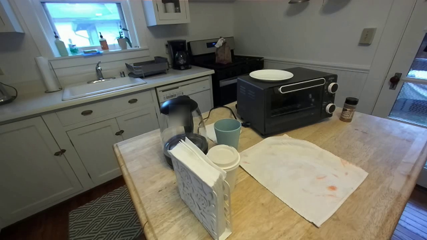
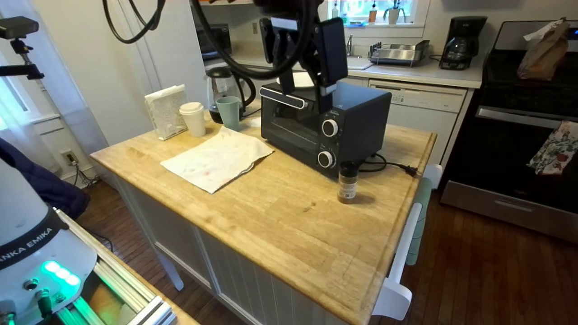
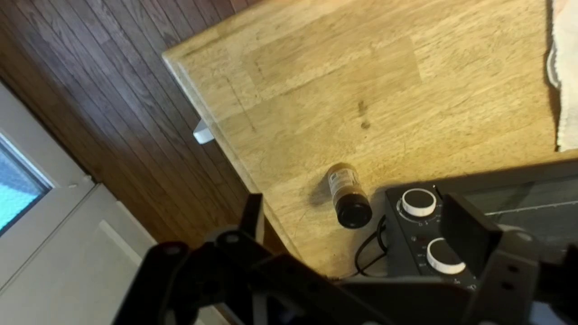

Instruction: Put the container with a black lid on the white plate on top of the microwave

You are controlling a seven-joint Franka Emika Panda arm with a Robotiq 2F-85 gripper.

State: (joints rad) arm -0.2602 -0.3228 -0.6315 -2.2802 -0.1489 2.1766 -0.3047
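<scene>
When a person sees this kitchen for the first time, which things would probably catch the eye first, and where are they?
Probably the black microwave, standing on the wooden table with a white plate on its top. In an exterior view, the dark, open jaws hang large and partly hide it. Near its knobs, the container with a black lid stands upright.
</scene>
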